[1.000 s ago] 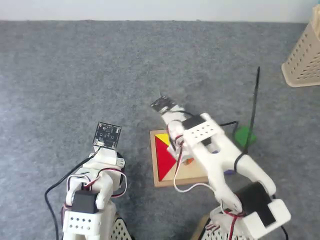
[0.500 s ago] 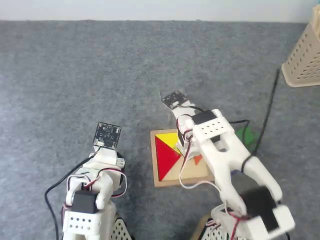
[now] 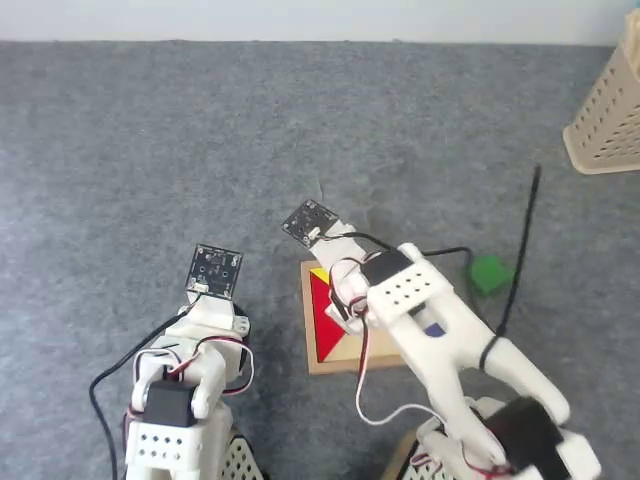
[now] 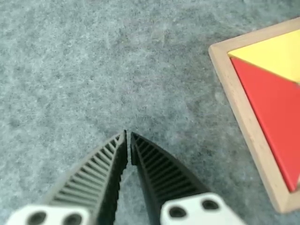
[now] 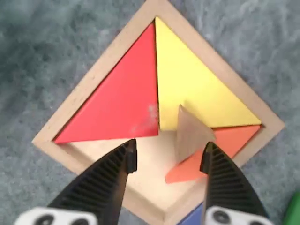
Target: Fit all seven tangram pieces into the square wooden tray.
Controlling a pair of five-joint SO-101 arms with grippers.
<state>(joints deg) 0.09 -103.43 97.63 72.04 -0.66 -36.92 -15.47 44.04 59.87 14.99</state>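
The square wooden tray (image 5: 93,77) lies under my right gripper (image 5: 168,157), which hangs open above its bare floor. In the tray a red triangle (image 5: 119,105) and a yellow triangle (image 5: 197,89) lie flat side by side. An orange piece (image 5: 225,140) sits beside the yellow one, and a pale brown piece (image 5: 190,133) stands tilted on it. A blue piece (image 5: 192,218) and a green piece (image 5: 295,206) lie outside the tray. In the high view the right arm (image 3: 410,295) covers most of the tray (image 3: 312,355). My left gripper (image 4: 127,137) is shut over bare carpet beside the tray corner (image 4: 218,49).
Grey carpet covers the table. The green piece (image 3: 490,272) lies right of the tray, next to a black cable (image 3: 520,245). A beige perforated basket (image 3: 610,100) stands at the far right edge. The left arm (image 3: 190,380) sits at the near left.
The right arm swung right, then back left and nearer over the tray, and now hides the orange piece in the high view. The left arm has not moved.
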